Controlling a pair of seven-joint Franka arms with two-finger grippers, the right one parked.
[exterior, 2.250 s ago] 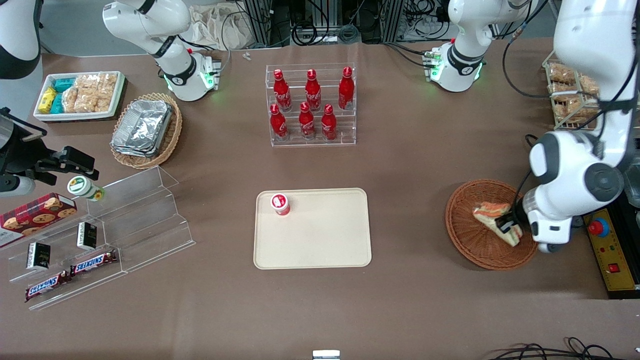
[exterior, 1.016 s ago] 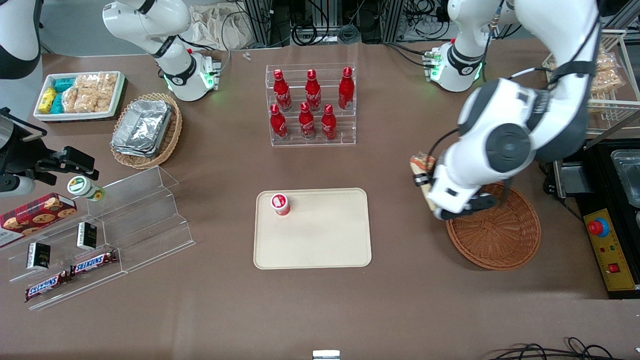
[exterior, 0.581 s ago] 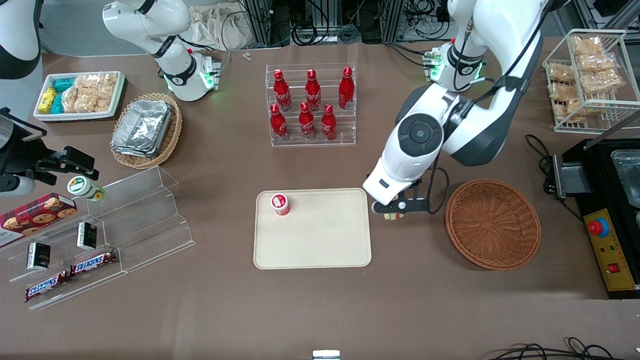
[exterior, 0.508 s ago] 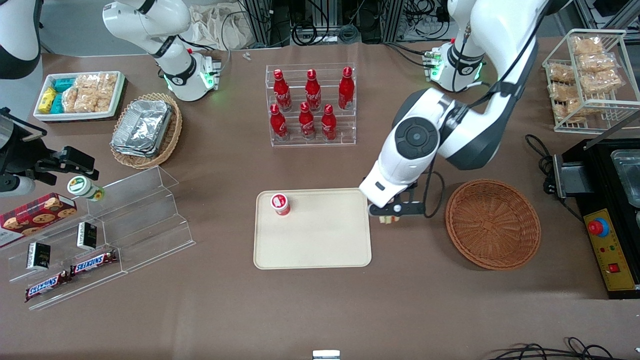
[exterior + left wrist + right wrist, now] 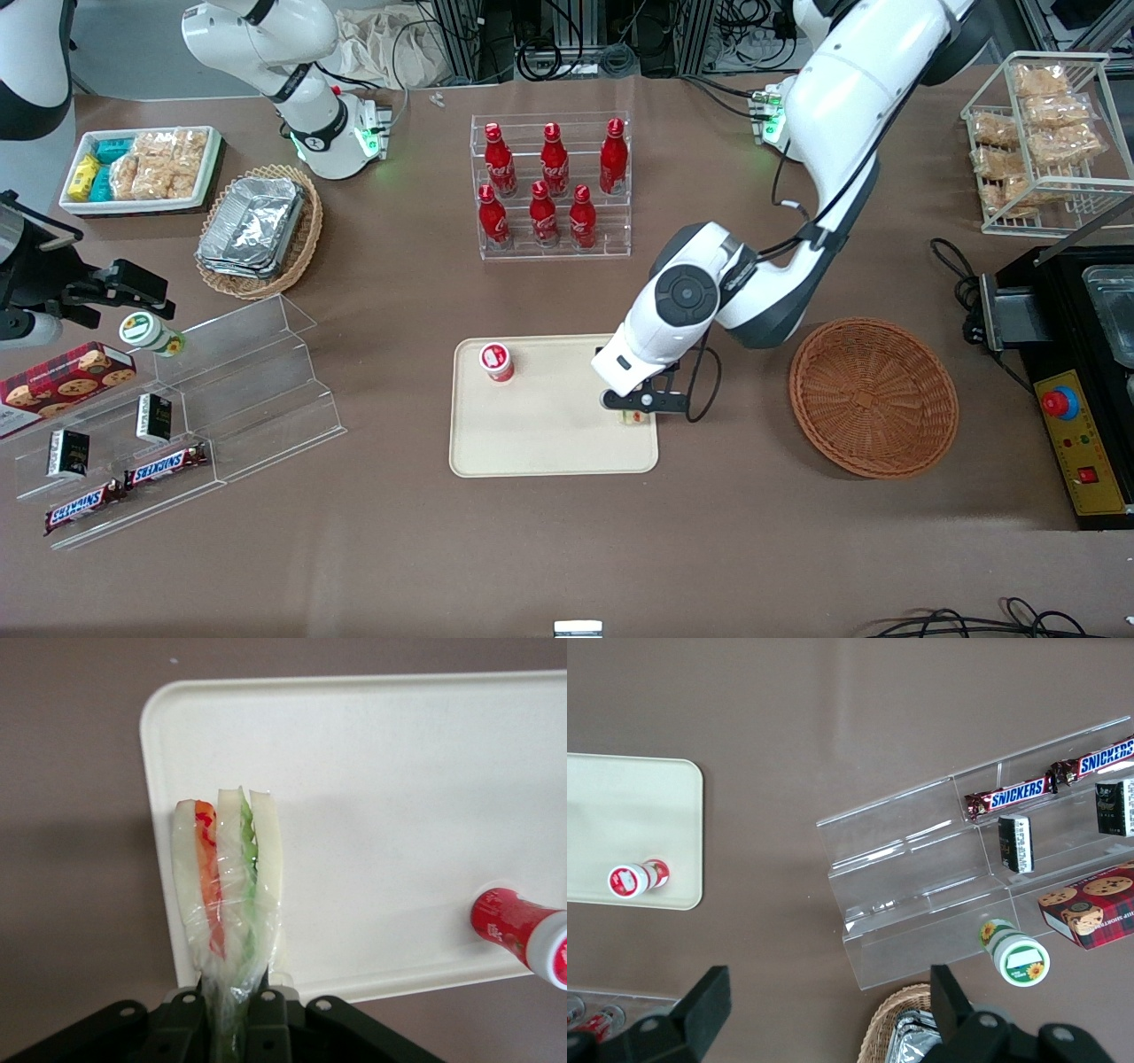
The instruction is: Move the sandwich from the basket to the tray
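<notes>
Sandwich point(image 5: 228, 890) hangs edge-on above the tray point(image 5: 372, 815), its long axis running straight out from the pincer point(image 5: 232, 1010), which is clamped on its wrapped end; the front view hides nearly all of it under the wrist.

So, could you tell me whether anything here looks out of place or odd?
Nothing stands out: the gripper holds the wrapped sandwich above the tray edge; the basket sits upright and empty.
</notes>
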